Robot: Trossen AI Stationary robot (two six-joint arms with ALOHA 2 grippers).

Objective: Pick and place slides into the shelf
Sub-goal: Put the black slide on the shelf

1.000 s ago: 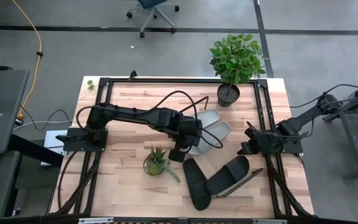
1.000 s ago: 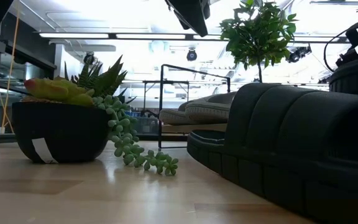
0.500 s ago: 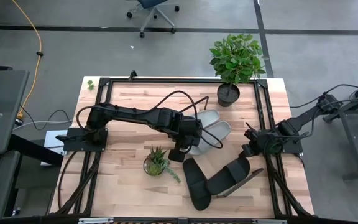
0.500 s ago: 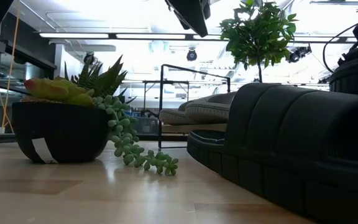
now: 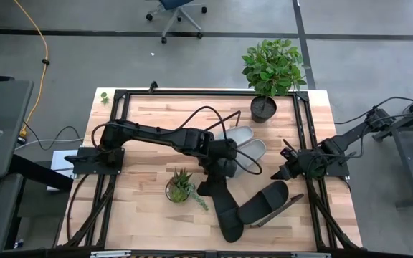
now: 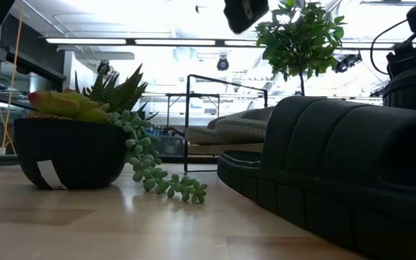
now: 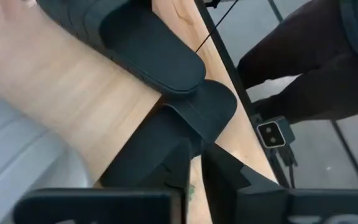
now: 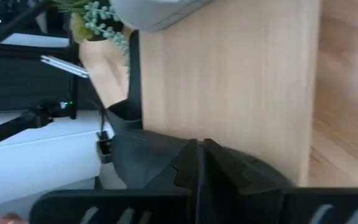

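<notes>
Two black slides lie near the table's near edge, one (image 5: pixel 226 211) beside the other (image 5: pixel 264 202); both show in the left wrist view (image 7: pixel 142 43) (image 7: pixel 179 124). Two light grey slides (image 5: pixel 244 147) lie side by side farther back, soles down on the shelf (image 6: pixel 215 148). The shelf's light board (image 8: pixel 229 74) stands a step above the tabletop. My left gripper (image 5: pixel 208 190) (image 7: pixel 194 180) hangs above the far end of the left black slide, open by a narrow gap. My right gripper (image 5: pixel 281 173) (image 8: pixel 199 158) waits shut at the table's right side.
A small succulent in a dark bowl (image 5: pixel 181 188) (image 6: pixel 71 144) stands just left of the left gripper, its strands trailing onto the table. A tall potted plant (image 5: pixel 267 72) stands at the far edge. A black frame (image 5: pixel 120 97) borders the tabletop.
My left gripper has moved toward the near edge and a little to the right, from beside the grey slides to over the left black slide's far end. The slides have stayed in place.
</notes>
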